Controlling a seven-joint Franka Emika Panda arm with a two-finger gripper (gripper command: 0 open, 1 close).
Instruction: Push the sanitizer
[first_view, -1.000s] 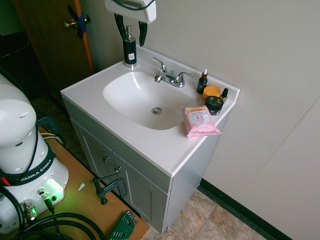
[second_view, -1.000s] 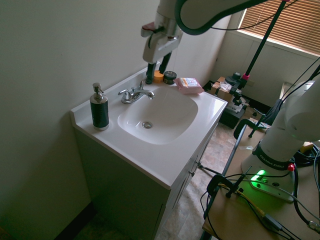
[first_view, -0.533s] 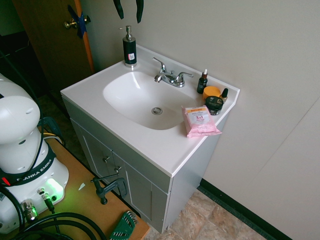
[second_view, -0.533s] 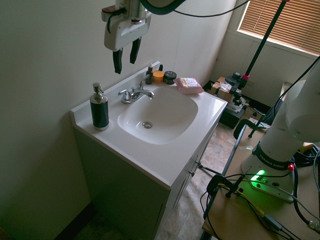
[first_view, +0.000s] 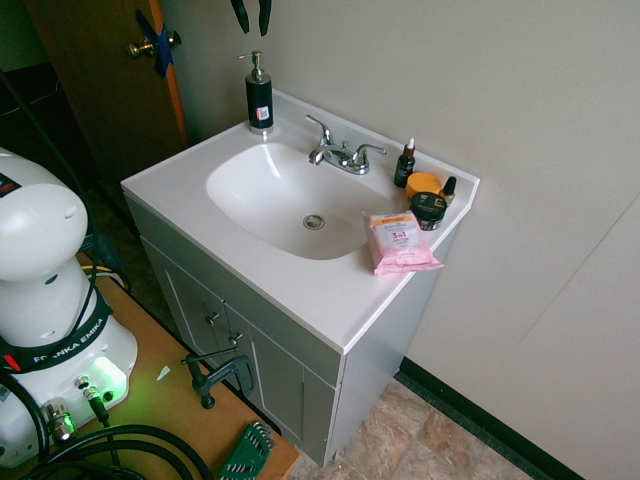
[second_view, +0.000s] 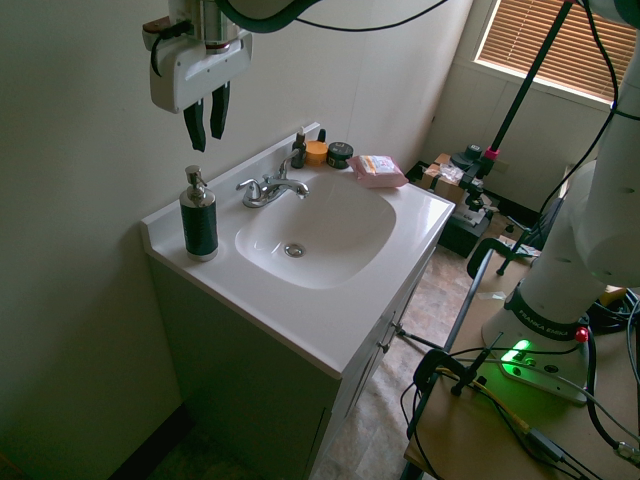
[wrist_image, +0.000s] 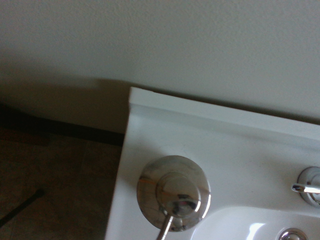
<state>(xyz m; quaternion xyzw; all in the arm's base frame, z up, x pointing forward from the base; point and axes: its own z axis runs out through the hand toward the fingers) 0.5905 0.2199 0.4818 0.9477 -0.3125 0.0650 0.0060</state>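
The sanitizer (first_view: 259, 98) is a tall black pump bottle with a silver pump head, upright on the back corner of the white vanity top (first_view: 190, 175), close to the wall. It also shows at the counter's left end (second_view: 198, 220). My gripper (second_view: 205, 128) hangs in the air well above the sanitizer, apart from it, pointing down. Its two dark fingers stand a small gap apart with nothing between them; only the fingertips (first_view: 241, 15) show at the top edge of the first exterior view. From above, the wrist view shows the pump head (wrist_image: 174, 192).
A chrome faucet (first_view: 340, 155) stands behind the basin (first_view: 290, 195). At the far end sit a small dropper bottle (first_view: 405, 165), an orange jar (first_view: 424, 184), a black jar (first_view: 430, 210) and a pink wipes packet (first_view: 398, 240). The wall runs right behind the sanitizer.
The gripper has travelled from over the faucet toward the counter's corner and now hangs above the sanitizer. Its fingers have drawn closer together.
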